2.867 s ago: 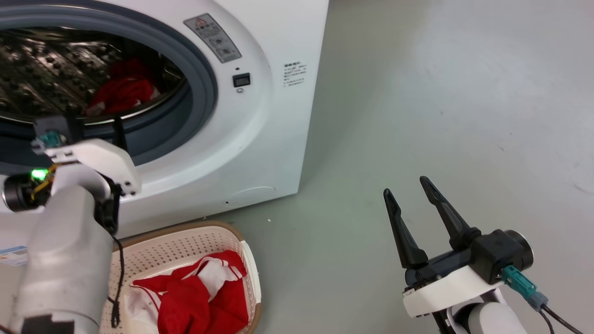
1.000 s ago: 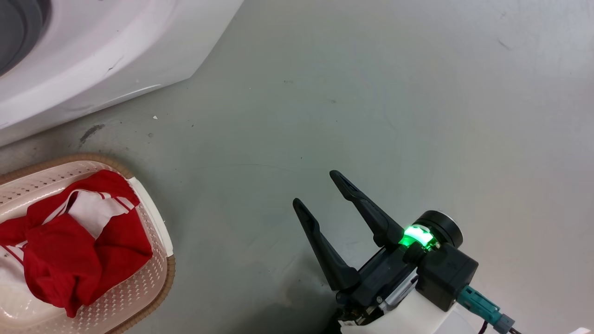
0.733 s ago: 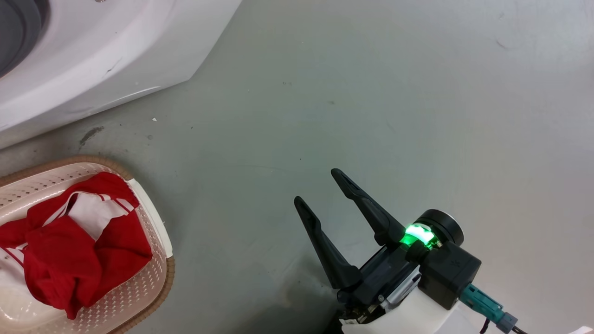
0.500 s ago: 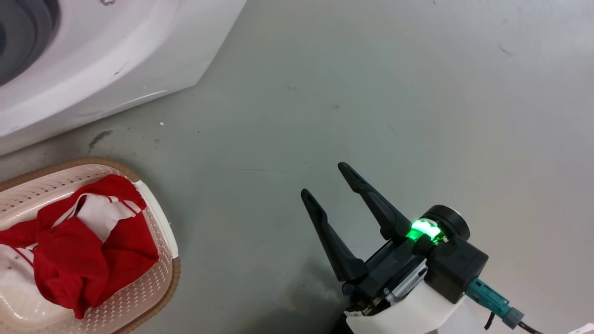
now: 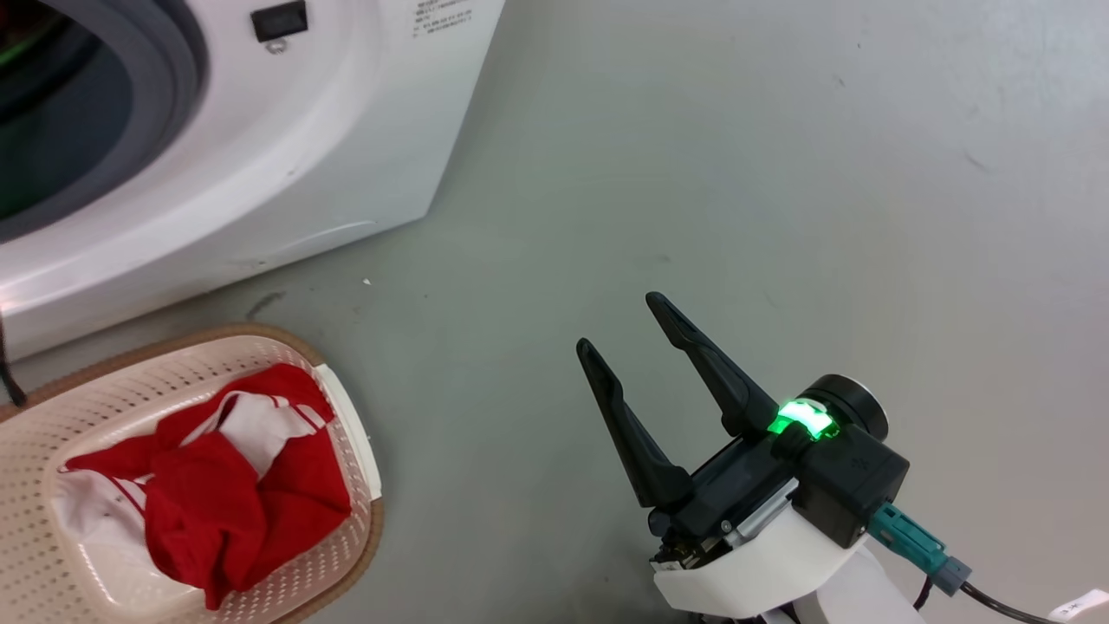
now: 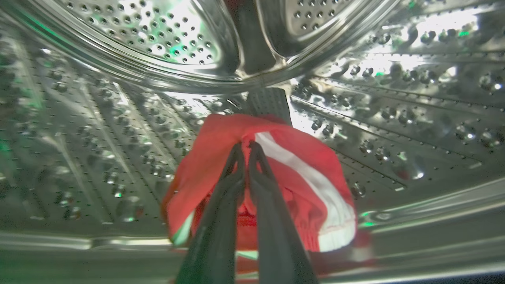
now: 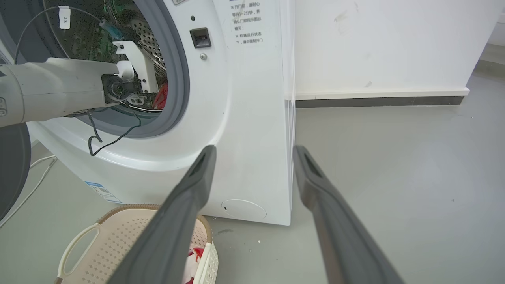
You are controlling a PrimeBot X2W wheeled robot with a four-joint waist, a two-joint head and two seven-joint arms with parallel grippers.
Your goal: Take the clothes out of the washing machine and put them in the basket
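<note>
Inside the washing machine (image 5: 286,147) (image 7: 244,118), my left gripper (image 6: 245,146) is shut on a red garment with a white stripe (image 6: 300,173), held just above the perforated steel drum (image 6: 118,130). In the right wrist view my pale left forearm (image 7: 51,90) reaches through the porthole, with a bit of red cloth (image 7: 161,96) beside its wrist. Red and white clothes (image 5: 217,485) lie in the cream basket (image 5: 113,390) (image 7: 118,232) on the floor before the machine. My right gripper (image 5: 622,325) (image 7: 252,152) hangs open over bare floor, right of the basket.
Grey floor (image 5: 736,173) spreads to the right of the machine. A white wall with a dark skirting (image 7: 378,101) stands behind. The dark door edge (image 7: 12,169) and a white cable (image 7: 35,185) are at the left in the right wrist view.
The head camera has tilted up, bringing the porthole rim back into view and shifting the basket right. My right gripper stays open in about the same pose.
</note>
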